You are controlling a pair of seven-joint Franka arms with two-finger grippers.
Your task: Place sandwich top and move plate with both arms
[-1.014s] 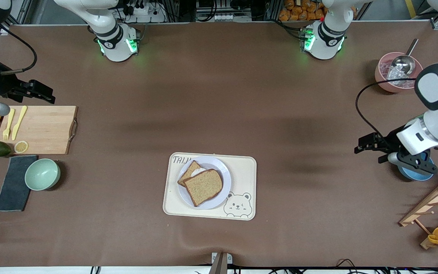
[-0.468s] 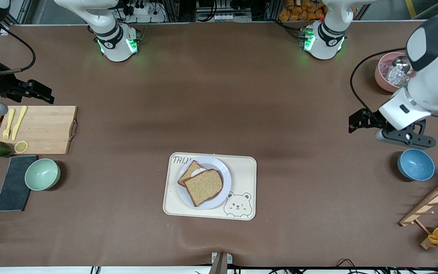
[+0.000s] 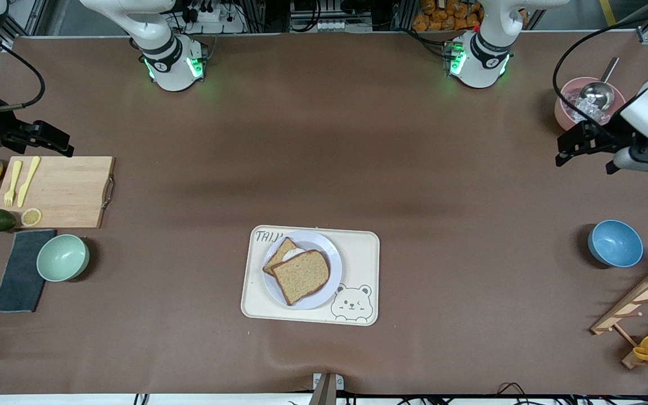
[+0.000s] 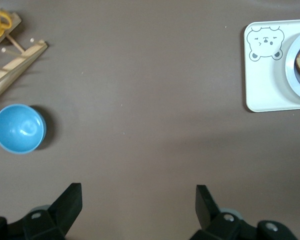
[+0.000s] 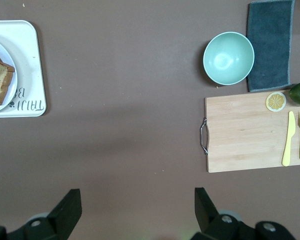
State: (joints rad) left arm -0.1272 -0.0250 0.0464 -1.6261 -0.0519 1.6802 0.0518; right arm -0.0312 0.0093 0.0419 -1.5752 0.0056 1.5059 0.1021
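**Both jaws wide, plate sits mid-surface between my arms**

Sandwich top [image 3: 300, 276] lies on the plate [image 3: 332, 284], long axis approx 2-to-8 o'clock in front view, inside the tray [image 3: 364, 256]. My left jaws [image 3: 568, 147] hang open over the surface near the pink bowl [image 3: 561, 109]; right jaws [image 3: 54, 142] open by the cutting board [image 3: 68, 191]. Both well apart from the plate; neither clearly nearer.

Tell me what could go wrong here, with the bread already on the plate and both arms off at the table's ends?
1. The sandwich top lies askew on the egg slice, so it could slide off when the plate moves.
2. The plate sits on the tray; a pincer reaching for its low rim might catch the tray instead.
3. The left pincer, open, hangs beside the pink bowl and its scoop; the right pincer is open over the cutting board's edge. Either could bump these only if it came down low over them.
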